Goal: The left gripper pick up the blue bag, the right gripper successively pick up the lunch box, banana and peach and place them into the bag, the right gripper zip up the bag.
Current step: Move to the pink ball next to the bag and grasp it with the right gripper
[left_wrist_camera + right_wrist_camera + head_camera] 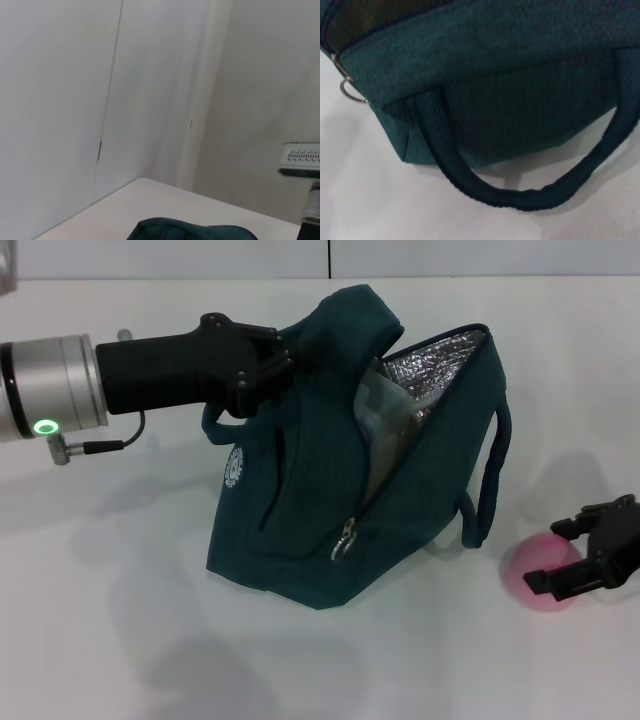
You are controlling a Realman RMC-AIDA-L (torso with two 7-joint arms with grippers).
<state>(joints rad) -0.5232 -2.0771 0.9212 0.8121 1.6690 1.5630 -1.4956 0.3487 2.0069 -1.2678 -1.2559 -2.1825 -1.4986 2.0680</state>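
My left gripper [262, 368] is closed on the dark blue fabric bag [330, 510] at table centre, lunch box seemingly inside, while my right gripper [580, 555] at four o'clock is open over the round pink peach [530, 575]; zipping remains.

Occlusions and cut-offs noted at the dark teal fabric bag [300, 530].

The black left gripper [283, 358] buries its fingertips in the bag's upper fold, so the grip itself is unseen. A clear-lidded lunch box [378, 420] shows only partly inside the silver-lined opening; other contents cannot be determined. The black right gripper [565, 555] is cut by the frame edge and covers part of the pink round peach [535, 565].
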